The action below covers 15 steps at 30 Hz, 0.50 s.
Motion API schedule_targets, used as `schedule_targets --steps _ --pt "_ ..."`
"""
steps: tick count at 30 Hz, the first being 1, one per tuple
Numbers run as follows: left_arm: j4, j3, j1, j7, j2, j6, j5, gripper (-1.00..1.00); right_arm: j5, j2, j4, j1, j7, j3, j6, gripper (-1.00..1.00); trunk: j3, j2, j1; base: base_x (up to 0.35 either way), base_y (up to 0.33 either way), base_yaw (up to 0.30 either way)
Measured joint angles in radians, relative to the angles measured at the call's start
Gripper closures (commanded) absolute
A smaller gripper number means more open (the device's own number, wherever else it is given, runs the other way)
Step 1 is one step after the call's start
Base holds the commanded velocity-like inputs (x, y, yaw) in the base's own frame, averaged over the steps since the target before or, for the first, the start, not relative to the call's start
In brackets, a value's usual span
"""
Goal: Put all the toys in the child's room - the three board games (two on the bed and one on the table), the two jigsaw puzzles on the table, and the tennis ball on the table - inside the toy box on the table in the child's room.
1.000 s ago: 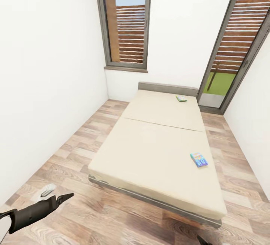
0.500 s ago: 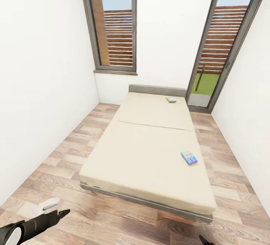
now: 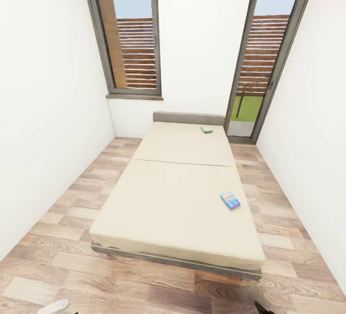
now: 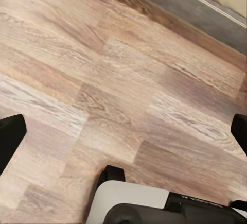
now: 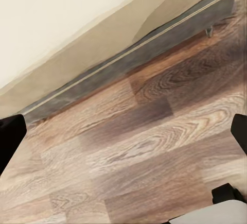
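**Board games lie far across the bed, and both hands are empty**

Board games are the things within sight: a thin blue-and-yellow rectangular game box lies flat on the large cream bed, on the foot half, close to the mattress edge nearest the glass door. A second thin white-and-green game box lies flat on the head half, just in front of the grey headboard.

The blue-and-yellow box has its long axis roughly along the bed's length, turned slightly so its far end leans away from the door. The white-and-green box is too small to give its heading with confidence.

In the wrist views the left hand and right hand each show dark fingertips spread wide over the wood-plank floor, gripping nothing.

Likely troubles: the white-and-green box sits deep by the headboard, so an approach from the foot of the bed would probably fall short. A thin, flat box on a soft mattress gives fingers little edge, and a push could slide the blue-and-yellow one off the door-side edge.
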Motion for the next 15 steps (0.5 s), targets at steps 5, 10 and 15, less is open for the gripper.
schedule_targets --steps 5,10,15 --pt "0.050 -0.001 0.000 0.004 -0.002 -0.068 -0.012 -1.00 0.001 0.005 0.001 0.000 -0.030 0.004 -0.007 -1.00 0.007 0.000 0.000 0.000 0.000 -0.186" --pt "0.061 -0.002 0.000 0.004 -0.003 -0.086 -0.014 -1.00 0.004 0.007 0.018 0.000 -0.066 0.008 -0.038 -1.00 0.015 0.000 0.000 0.000 0.000 -0.185" --pt "0.075 -0.002 0.000 0.005 -0.012 -0.111 -0.015 -1.00 0.008 0.005 0.050 0.000 -0.085 0.016 -0.060 -1.00 0.022 0.000 0.000 0.000 0.000 -0.186"
